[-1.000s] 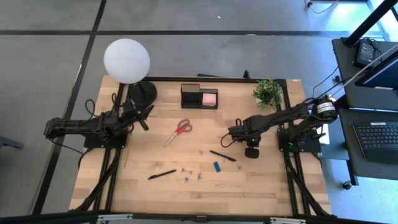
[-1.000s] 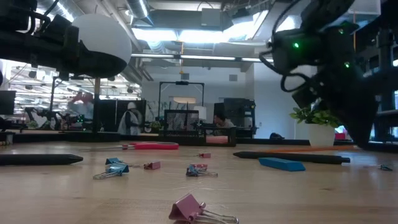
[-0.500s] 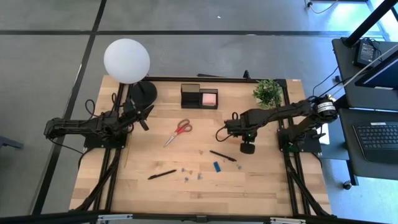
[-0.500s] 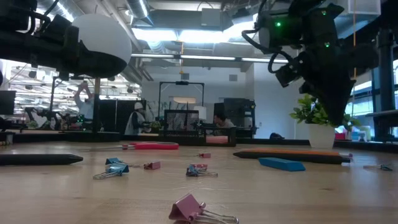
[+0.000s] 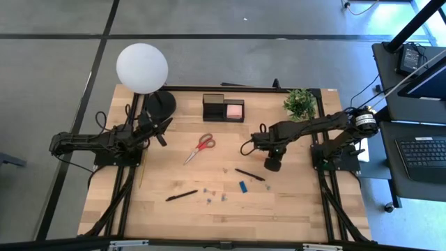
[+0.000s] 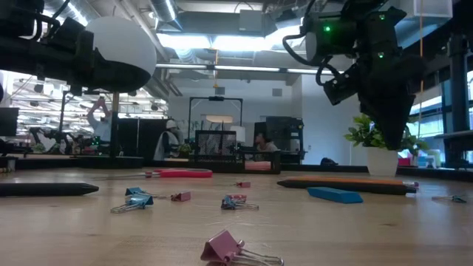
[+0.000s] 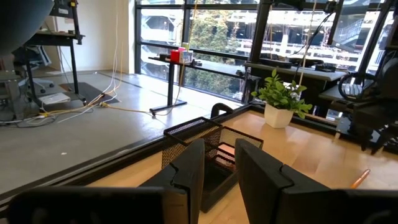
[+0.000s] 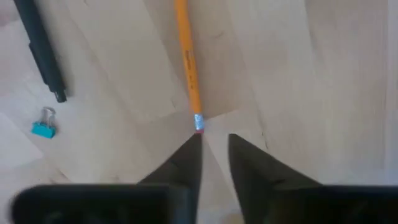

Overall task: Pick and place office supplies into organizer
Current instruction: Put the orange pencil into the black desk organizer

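An orange pencil lies flat on the table, its eraser end just in front of my right gripper. That gripper points down, is open and hangs above the table. Near it lie a black pen, a blue block and small clips. Red-handled scissors lie mid-table and a second pen lies toward the near side. The black organizer holds a pink pad. My left gripper waits at the left, open and level.
A white globe lamp on a round black base stands at the far left. A potted plant is at the far right. A pink clip lies nearest the low camera. Bare wood lies along the near edge.
My right gripper has risen off the table and shifted a little toward the table's left and far side. It now hangs above the pencil's eraser end. The pencil has shifted a little; the other things on the table have stayed where they were.
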